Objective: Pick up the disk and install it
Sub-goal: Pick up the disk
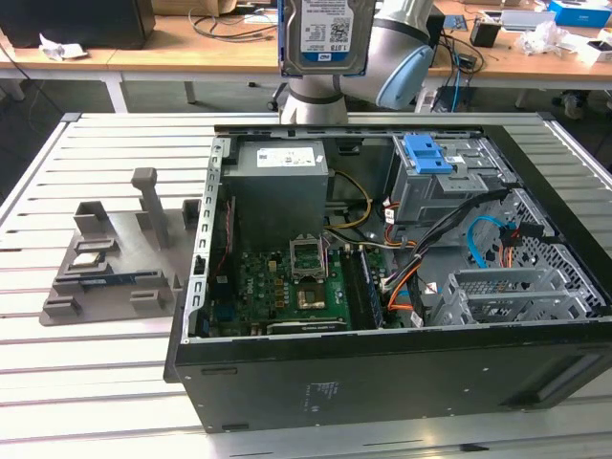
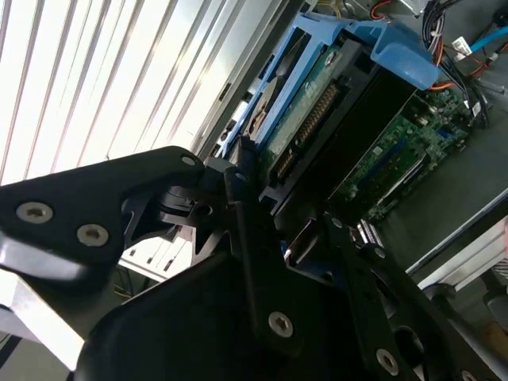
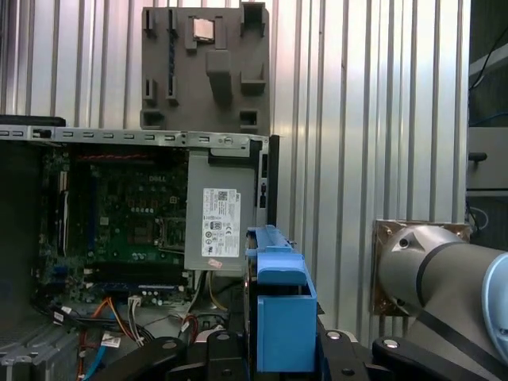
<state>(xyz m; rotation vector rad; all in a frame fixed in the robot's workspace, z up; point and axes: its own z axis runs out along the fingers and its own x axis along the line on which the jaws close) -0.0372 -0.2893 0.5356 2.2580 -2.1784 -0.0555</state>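
Disk: the silver drive (image 1: 325, 33) hangs upright with its label facing the room, high above the back of the open computer case (image 1: 382, 382) and well apart from everything inside it.
Gripper: in the second wrist view the gripper (image 2: 282, 202) is closed on the disk, black fingers (image 2: 238, 186) against the blue carrier (image 3: 279, 317). The contact itself is in shadow, so it probably bears on the frame, not the metal.
Why so: held by the frame, the connector edge stays bare, and the height clears the case walls, I'd judge.
Drive cage: the cage (image 1: 427, 153), blue-topped, sits inside the case toward the exterior view's right.
Room: cables (image 1: 449, 229) cross just beside it. The power supply (image 1: 280, 182) stands near, on the exterior view's left.
Fixture: the grey holder (image 1: 105, 258) lies beside the case on the slatted table (image 1: 96, 382).
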